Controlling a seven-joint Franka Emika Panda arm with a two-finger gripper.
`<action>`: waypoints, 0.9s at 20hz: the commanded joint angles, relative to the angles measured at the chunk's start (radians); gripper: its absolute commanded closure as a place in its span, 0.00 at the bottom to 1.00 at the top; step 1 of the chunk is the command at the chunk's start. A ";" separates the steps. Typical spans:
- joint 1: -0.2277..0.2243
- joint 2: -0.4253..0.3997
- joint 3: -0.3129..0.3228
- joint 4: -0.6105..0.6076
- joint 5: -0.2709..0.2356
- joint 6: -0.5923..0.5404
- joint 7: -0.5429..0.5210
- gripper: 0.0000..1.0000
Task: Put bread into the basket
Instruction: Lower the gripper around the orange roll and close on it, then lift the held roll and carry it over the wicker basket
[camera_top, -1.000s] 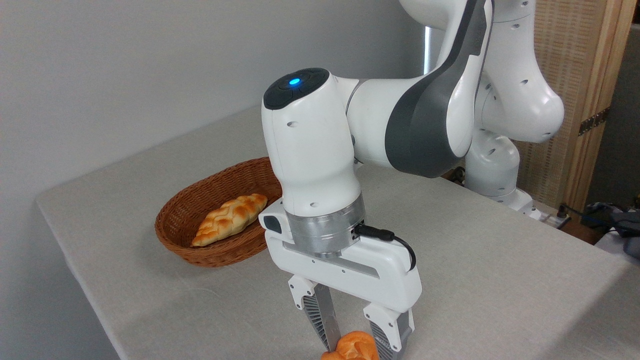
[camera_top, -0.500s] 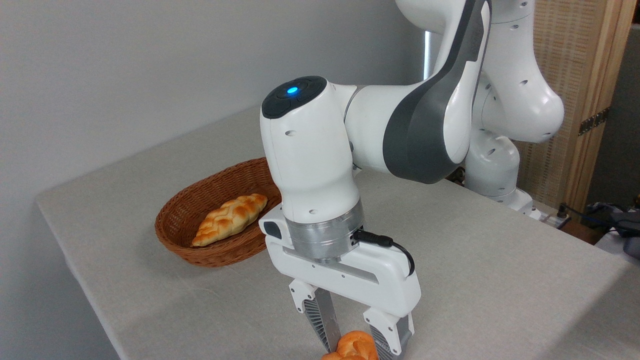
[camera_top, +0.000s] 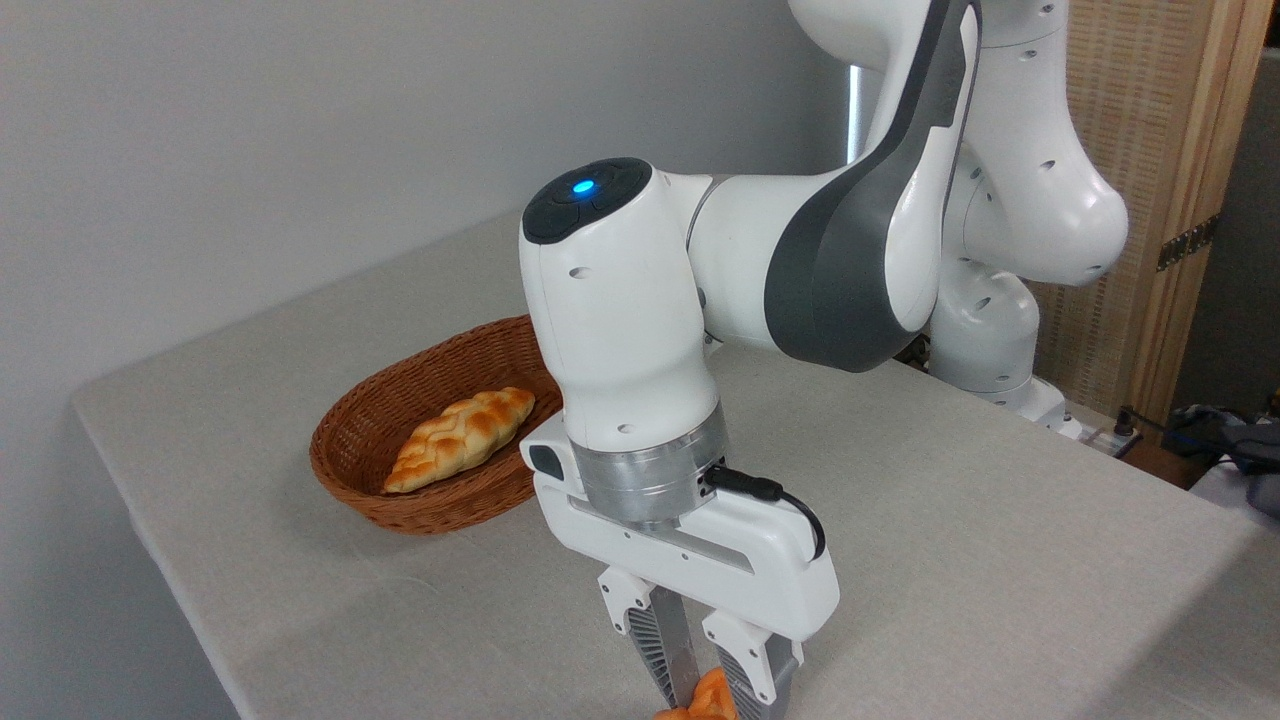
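Gripper (camera_top: 702, 668) closing around the knotted bun (camera_top: 708, 697) at the table's (camera_top: 950, 540) near edge, partly cut off by the frame. Lift, carry and drop into the wicker basket (camera_top: 350, 425) still to do; braided loaf (camera_top: 460, 438) already inside.

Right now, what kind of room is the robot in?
Probably a robotics lab or test room: a Franka arm bolted by a cloth-covered table, a bare grey wall, cables alongside.
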 joint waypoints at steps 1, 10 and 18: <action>-0.005 0.002 0.010 -0.010 0.009 0.017 0.020 0.61; -0.006 -0.017 0.009 -0.001 0.002 -0.001 0.094 0.65; -0.018 -0.177 -0.086 0.043 -0.109 -0.179 0.062 0.66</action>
